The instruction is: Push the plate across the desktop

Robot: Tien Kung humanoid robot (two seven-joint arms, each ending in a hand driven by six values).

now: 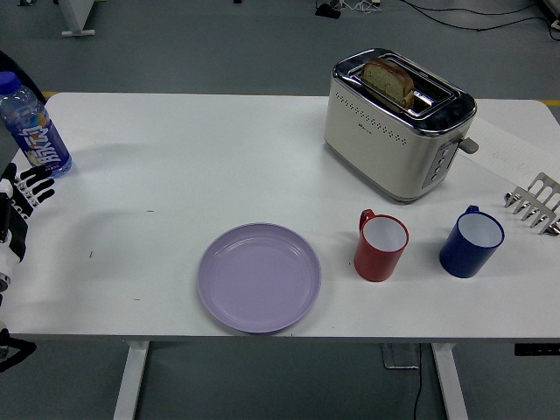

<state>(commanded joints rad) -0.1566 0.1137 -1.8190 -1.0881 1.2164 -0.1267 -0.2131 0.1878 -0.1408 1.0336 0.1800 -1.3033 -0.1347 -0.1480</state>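
A lilac plate lies flat near the table's front edge, left of centre. My left hand is at the picture's far left edge, well to the left of the plate and not touching it. Its fingers are spread and hold nothing. Part of the hand is cut off by the frame. My right hand is out of view.
A blue water bottle stands at the back left, just beyond my left hand. A toaster with bread stands at the back right. A red mug and a blue mug stand right of the plate. A metal rack lies at the right edge.
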